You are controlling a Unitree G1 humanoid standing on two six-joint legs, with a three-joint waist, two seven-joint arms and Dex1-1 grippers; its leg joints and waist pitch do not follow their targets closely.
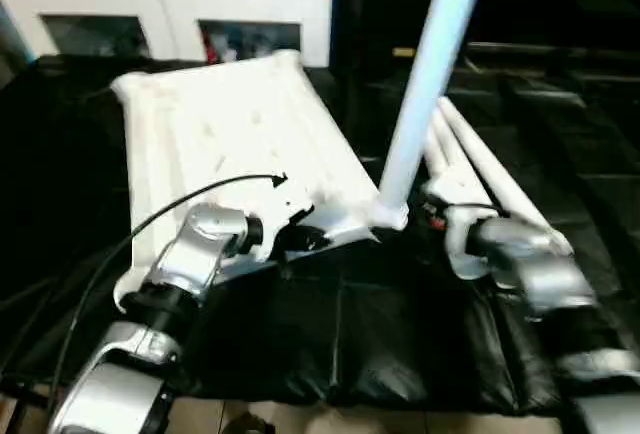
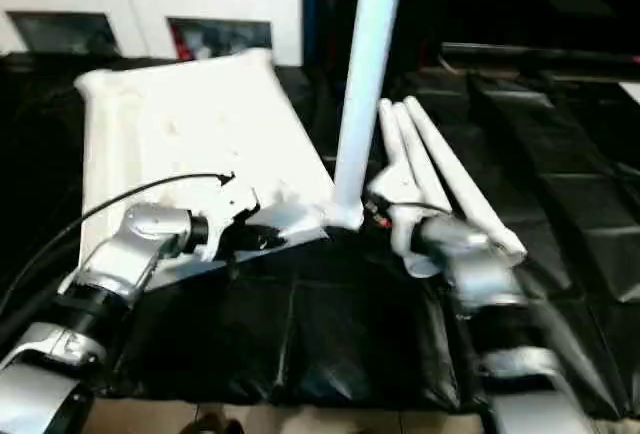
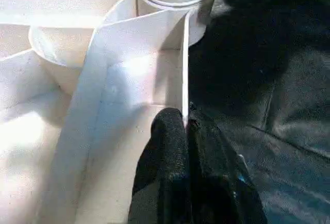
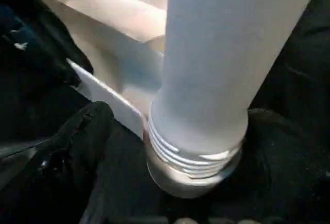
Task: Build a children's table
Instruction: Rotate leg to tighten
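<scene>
Left eye view, one tabletop (image 1: 230, 124), one upright leg (image 1: 425, 84), three lying legs (image 1: 480, 169) (touching), left end effector (image 1: 300, 236) pinching rim, right end effector (image 4: 175, 146) open.

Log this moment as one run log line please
stage: first leg upright in tabletop corner socket | left gripper: shut on tabletop rim | right gripper: open around leg base | spare legs: on black cover

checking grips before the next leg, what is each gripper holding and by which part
The left gripper is shut on the tabletop, pinching its thin edge wall near the corner socket. The right gripper is open around the upright leg, holding nothing.
</scene>
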